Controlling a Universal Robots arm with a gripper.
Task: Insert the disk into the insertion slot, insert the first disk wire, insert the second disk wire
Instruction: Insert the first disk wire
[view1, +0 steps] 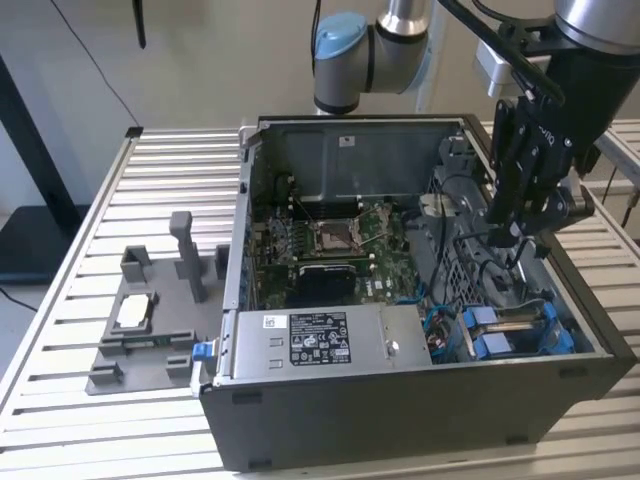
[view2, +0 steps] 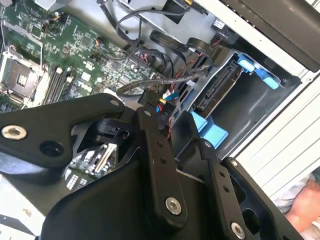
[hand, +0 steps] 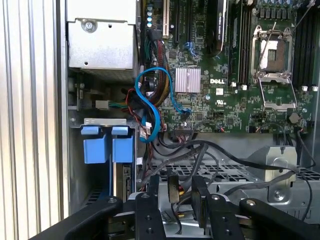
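First wrist view: gripper (hand: 176, 180) fingers (hand: 200, 192) spread, wire connector (hand: 173, 192) between them; disk (hand: 123, 150) seated in insertion slot (hand: 76, 170) near fingers.

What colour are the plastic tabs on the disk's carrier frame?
Bright blue; the carrier tabs show best in the first wrist view.

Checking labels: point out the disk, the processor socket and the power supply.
the disk (view1: 492, 345), exterior view, its blue carrier frame.
the processor socket (view1: 332, 236), exterior view, the socket's middle.
the power supply (view1: 320, 338), exterior view, its top label.
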